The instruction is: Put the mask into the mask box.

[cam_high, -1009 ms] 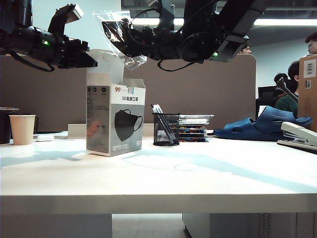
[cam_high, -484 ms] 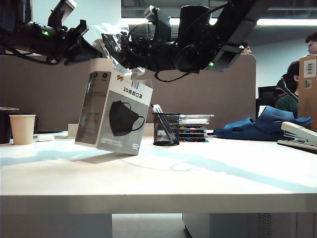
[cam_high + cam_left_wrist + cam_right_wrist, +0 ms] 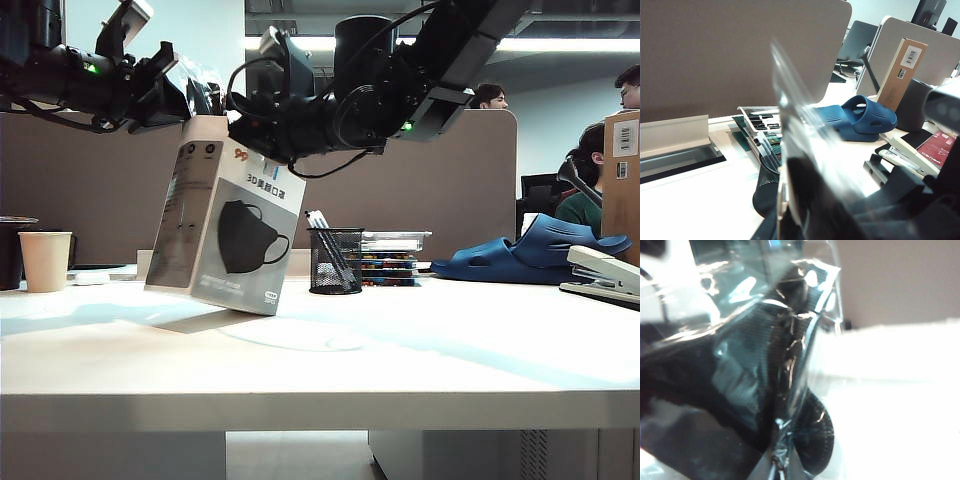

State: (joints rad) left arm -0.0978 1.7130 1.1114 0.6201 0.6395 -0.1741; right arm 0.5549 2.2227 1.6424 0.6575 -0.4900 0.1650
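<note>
Insertion is under way at the white counter (image 3: 400, 370), where two robot arms meet above the mask box (image 3: 225, 225). Tilted on its near-right bottom edge with its top leaning right, the grey-and-white carton is held at its upper left corner by the left claw (image 3: 185, 98), which appears clamped on a top flap, jaws fully closed. From the right, the right claw (image 3: 240, 105) reaches across to the carton's open top, jaws pinched tight on the mask (image 3: 740, 385), a black face covering sealed in a clear crinkly wrapper (image 3: 805, 150). Seen from the side, the packet sits just at the mouth of the carton, between the two claws; whether its lower edge has already passed inside cannot be told. A black mesh pen cup (image 3: 335, 260) stands just right of the carton, with a blue clog (image 3: 530, 255) and a stapler (image 3: 605, 275) farther right and a paper cup (image 3: 45, 260) at far left. Judging by the layout, the next move calls for sliding the packet down into the opening while the left claw keeps the carton steady, then letting go.
</note>
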